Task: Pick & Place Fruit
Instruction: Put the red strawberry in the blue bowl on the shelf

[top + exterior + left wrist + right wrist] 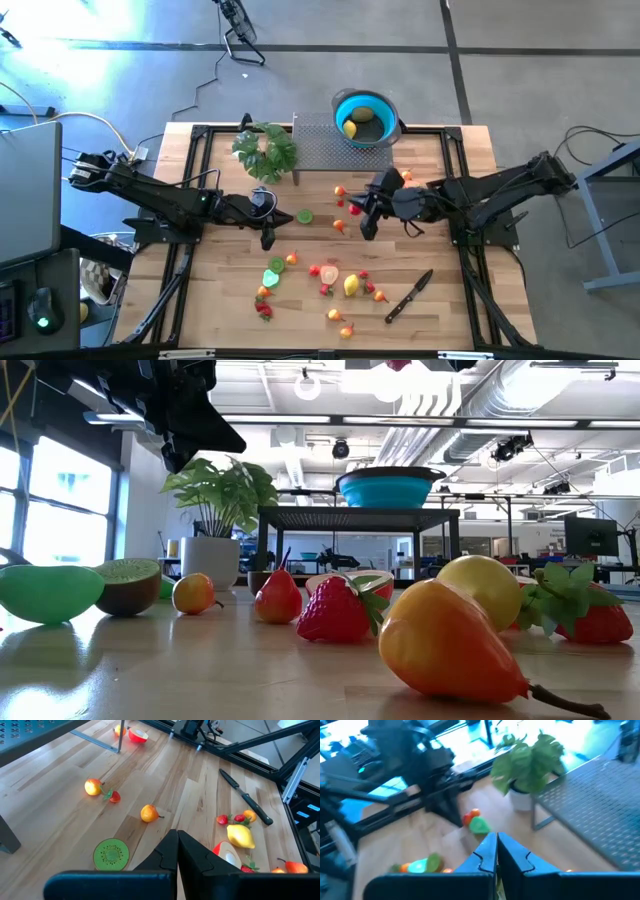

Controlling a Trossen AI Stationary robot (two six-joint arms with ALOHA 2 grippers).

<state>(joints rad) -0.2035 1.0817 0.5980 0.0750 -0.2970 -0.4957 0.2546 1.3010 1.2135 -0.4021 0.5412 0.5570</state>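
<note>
Most of the fruit (318, 283) lies scattered on the wooden table (440, 320), a few pieces already in the blue bowl (366, 118) on the mesh rack (325, 150), evidently the drop-off. The left gripper (267, 238) and right gripper (367, 230) hover over the table, both pinched shut, the left one empty, the right one holding a small red fruit. The bowl's rim hides part of its contents.

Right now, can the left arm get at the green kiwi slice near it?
Probably yes. The left pincer hangs shut close to the kiwi slice, with bare table between them and nothing lying across the path. It would need to open first.
</note>
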